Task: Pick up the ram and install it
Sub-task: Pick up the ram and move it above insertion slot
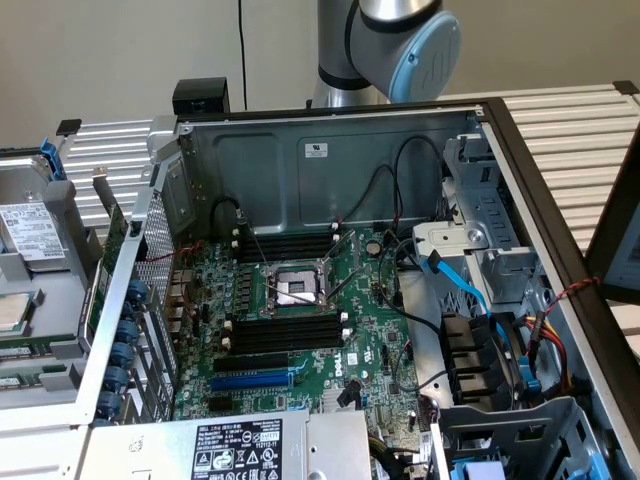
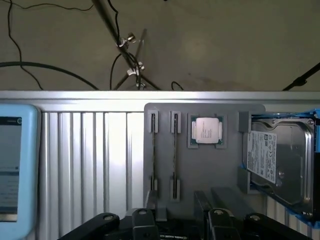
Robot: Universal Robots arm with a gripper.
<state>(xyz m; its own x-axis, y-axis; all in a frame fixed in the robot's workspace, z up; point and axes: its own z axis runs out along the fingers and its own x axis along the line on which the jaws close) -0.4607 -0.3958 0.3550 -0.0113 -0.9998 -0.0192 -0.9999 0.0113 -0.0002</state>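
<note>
Hovering at the edge of the gray tray (image 2: 210, 170), our gripper (image 2: 180, 220) has its fingers apart, empty; we see the ram (image 2: 175, 150) edgewise in that tray, beside the processor (image 2: 206, 131).

exterior: high, close, angled down into open computer case (image 1: 300, 185) | wrist: low over ribbed table (image 2: 90, 160), facing grey parts tray (image 2: 200, 172) | shared: tray's hard drive (image 1: 25, 230), exterior view's left edge

Robotics lab: robot arm (image 1: 400, 45), opened PC (image 1: 330, 170)
</note>
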